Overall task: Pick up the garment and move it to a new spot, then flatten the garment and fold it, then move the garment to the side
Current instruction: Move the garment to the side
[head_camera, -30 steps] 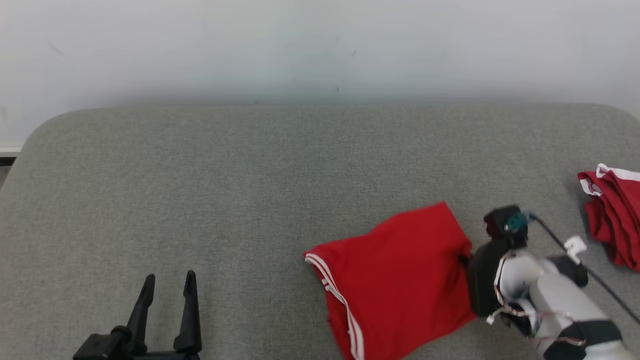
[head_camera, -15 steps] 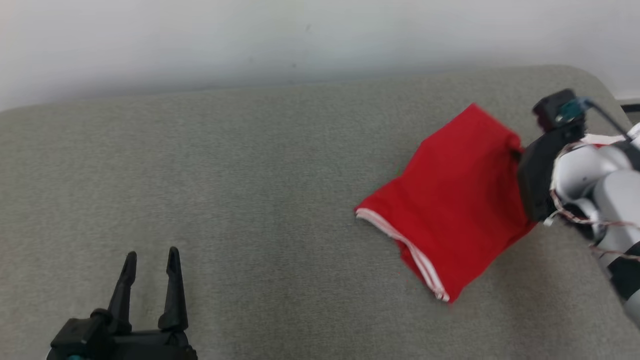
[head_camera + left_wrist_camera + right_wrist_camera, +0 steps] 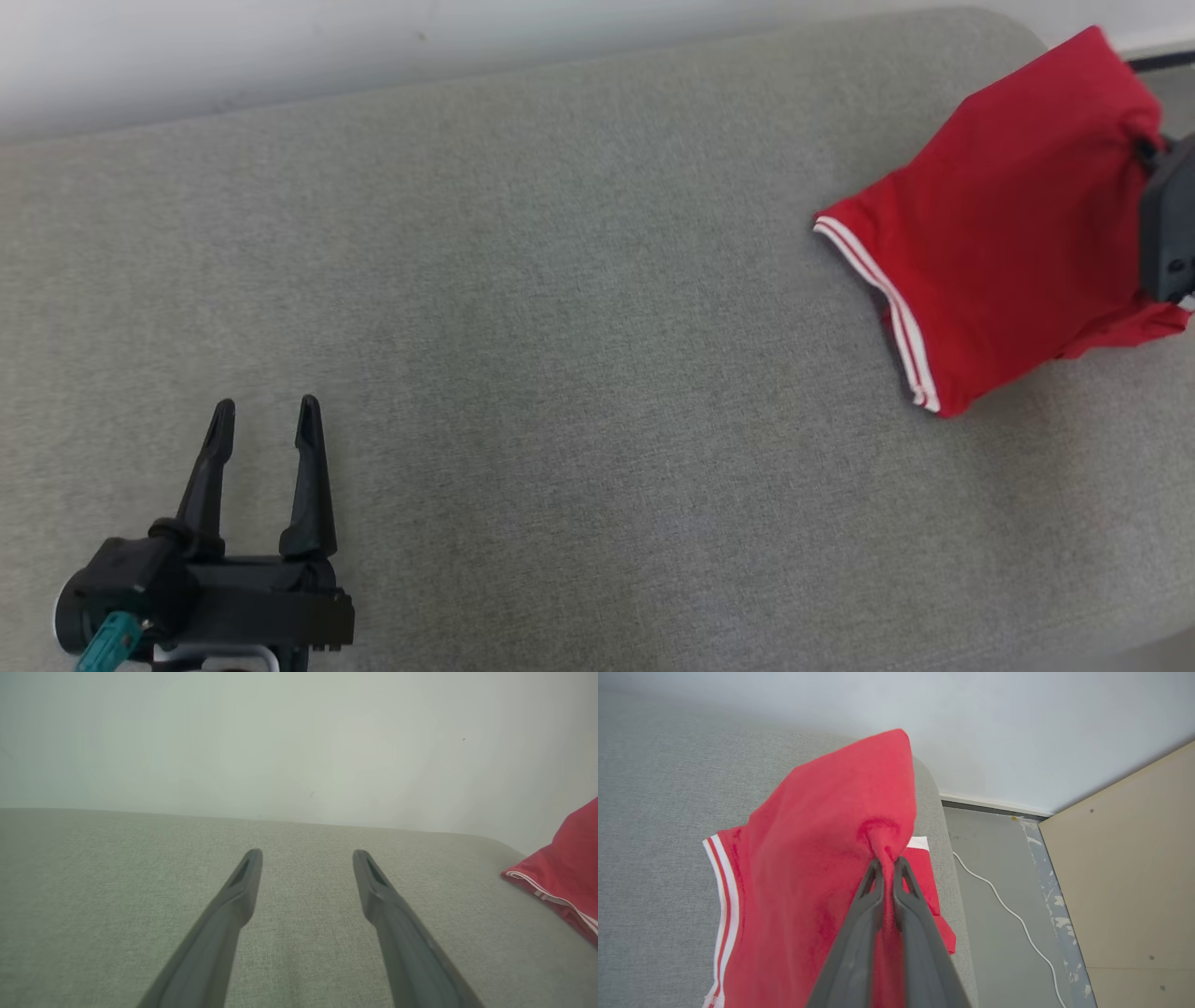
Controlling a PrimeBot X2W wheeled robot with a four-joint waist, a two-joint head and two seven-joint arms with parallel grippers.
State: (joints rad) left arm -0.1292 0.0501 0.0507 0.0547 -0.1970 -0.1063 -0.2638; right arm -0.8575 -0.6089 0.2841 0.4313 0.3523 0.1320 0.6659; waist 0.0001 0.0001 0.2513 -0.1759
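The red garment [image 3: 1008, 215], a soft knit with a white-striped hem, hangs bunched over the rounded far right corner of the grey woven tabletop [image 3: 560, 327]. The right claw [image 3: 887, 861] is pressed together on a puckered fold of it. The left claw [image 3: 266, 406] is spread at the near left, with broad bare cover between them.

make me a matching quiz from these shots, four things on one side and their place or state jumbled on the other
Column one:
1. left gripper
2. right gripper
3. red fabric garment with white striped trim
4. thin white cable

Column two:
a. bunched and partly lifted near the right end of the grey fabric-covered surface
b. open, nothing between its fingers
c. lying on the grey floor
d. shut on a pinch of red cloth

Pairs: 1-b, 2-d, 3-a, 4-c
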